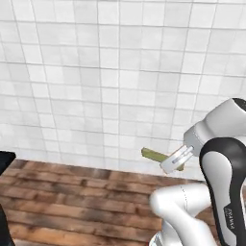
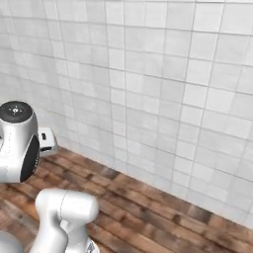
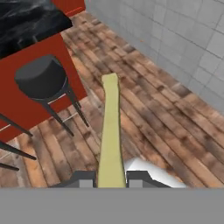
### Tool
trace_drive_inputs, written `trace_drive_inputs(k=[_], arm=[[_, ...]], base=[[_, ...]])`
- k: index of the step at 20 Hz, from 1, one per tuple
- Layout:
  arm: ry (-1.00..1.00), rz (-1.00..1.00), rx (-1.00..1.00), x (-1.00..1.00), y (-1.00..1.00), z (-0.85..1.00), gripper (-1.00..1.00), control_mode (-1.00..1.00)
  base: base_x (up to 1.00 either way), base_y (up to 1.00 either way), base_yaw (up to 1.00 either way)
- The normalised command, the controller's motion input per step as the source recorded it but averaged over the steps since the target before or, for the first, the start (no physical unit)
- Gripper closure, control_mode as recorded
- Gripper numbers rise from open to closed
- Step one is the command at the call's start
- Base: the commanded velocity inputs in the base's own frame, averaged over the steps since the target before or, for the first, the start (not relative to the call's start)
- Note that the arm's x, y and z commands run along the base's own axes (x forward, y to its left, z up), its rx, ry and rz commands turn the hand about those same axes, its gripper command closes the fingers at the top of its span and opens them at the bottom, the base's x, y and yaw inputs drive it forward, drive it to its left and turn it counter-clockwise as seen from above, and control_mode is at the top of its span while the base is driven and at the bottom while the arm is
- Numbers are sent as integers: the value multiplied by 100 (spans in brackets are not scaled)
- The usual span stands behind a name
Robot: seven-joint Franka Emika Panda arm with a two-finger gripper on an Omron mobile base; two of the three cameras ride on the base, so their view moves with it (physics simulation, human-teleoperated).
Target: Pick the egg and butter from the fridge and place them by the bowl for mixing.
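gripper point(image 3: 111, 177) clenched on butter point(image 3: 110, 131) at near end, stick jutting beyond fingers, above floor. butter likely light, soft, greasy; mid-stick grip safer.

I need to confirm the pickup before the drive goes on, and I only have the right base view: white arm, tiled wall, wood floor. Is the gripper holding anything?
Observer: Yes. The gripper is shut on the butter, which sticks out ahead between the fingertips.
Operator: What lies beyond it?
Observer: In the hand view, a black stool beside a red counter with a dark marbled top.
Operator: Is the butter touching the floor?
Observer: No. In the left base view it is held in the air before the tiled wall.
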Motion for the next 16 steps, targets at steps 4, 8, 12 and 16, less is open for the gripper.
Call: trace_drive_inputs(k=[4, 8, 12, 16], arm=[[0, 0, 0, 0, 0, 0, 100, 100], [0, 0, 0, 0, 0, 0, 100, 100], [0, 0, 0, 0, 0, 0, 100, 100], [0, 0, 0, 0, 0, 0, 100, 100]], base=[[100, 0, 54], [100, 0, 58], [100, 0, 58], [100, -3, 54]])
